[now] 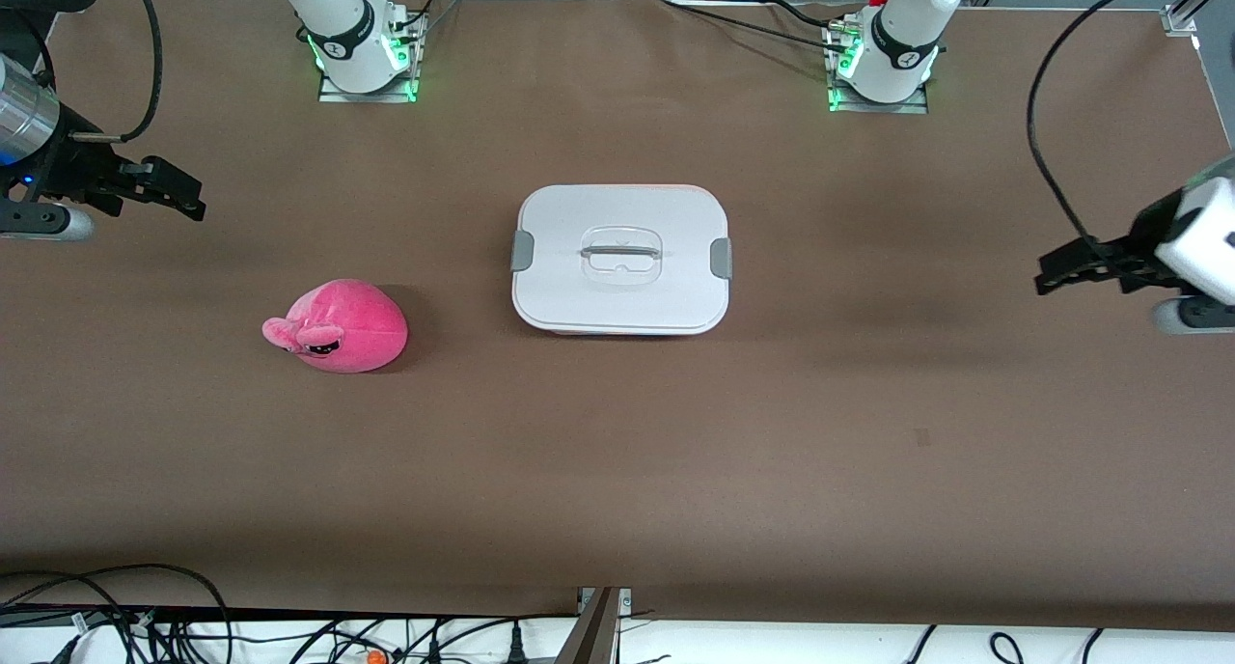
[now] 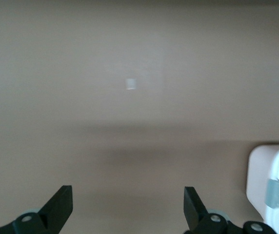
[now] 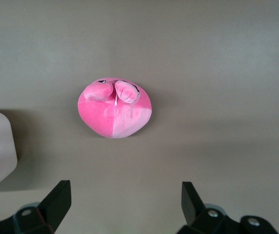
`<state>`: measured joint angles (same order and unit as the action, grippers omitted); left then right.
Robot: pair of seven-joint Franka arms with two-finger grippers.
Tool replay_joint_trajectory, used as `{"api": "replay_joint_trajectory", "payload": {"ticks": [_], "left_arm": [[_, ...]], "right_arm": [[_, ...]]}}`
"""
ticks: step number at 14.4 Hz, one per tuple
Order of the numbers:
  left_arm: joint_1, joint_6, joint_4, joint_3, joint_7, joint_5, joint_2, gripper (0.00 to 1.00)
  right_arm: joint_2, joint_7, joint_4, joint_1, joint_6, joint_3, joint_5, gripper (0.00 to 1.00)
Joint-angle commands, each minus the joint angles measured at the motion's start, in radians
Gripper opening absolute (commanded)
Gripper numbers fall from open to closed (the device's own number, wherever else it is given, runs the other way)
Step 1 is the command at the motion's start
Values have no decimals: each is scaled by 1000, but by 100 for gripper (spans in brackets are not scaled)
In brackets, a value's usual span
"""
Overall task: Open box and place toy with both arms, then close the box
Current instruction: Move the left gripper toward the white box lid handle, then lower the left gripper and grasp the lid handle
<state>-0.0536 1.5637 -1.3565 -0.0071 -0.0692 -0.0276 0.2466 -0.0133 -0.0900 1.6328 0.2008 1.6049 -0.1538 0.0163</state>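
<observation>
Box point(image 1: 620, 288) lidded, toy point(image 1: 340, 325) beside it.
Left gripper point(image 1: 1054, 270) and right gripper point(image 1: 189, 197) hover over table ends, jaws apart.

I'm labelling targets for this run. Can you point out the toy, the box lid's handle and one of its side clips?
toy point(image 1: 340, 325), front view, middle of plush body
handle point(image 1: 620, 252), front view, grey bar at lid centre
side clip point(image 1: 522, 251), front view, clip toward right arm's end

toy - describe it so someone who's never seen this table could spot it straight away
On the brown table, find the white-lidded box in the middle. The toy lies beside it toward the right arm's end, a little nearer the front camera. It is a bright pink rounded plush with small ears, the only soft, colourful thing there.
</observation>
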Motion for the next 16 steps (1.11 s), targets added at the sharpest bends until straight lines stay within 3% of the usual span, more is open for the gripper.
{"api": "replay_joint_trajectory", "payload": {"ticks": [1,7,12,16], "left_arm": [[-70,-19,20,-60,0,-15,26,100],[-355,-2,39,-91,22,-121,150,100],[-619,191,34,-90,77,-5,242,100],[-672,317,22,-90,375,55,307,100]], "right_arm": [[-5,-17,-24,2,-22,3,7,100],[-5,-16,-22,2,-20,3,5,100],[-5,-16,-22,2,-16,3,5,100],[-5,-14,-22,2,-10,3,5,100]]}}
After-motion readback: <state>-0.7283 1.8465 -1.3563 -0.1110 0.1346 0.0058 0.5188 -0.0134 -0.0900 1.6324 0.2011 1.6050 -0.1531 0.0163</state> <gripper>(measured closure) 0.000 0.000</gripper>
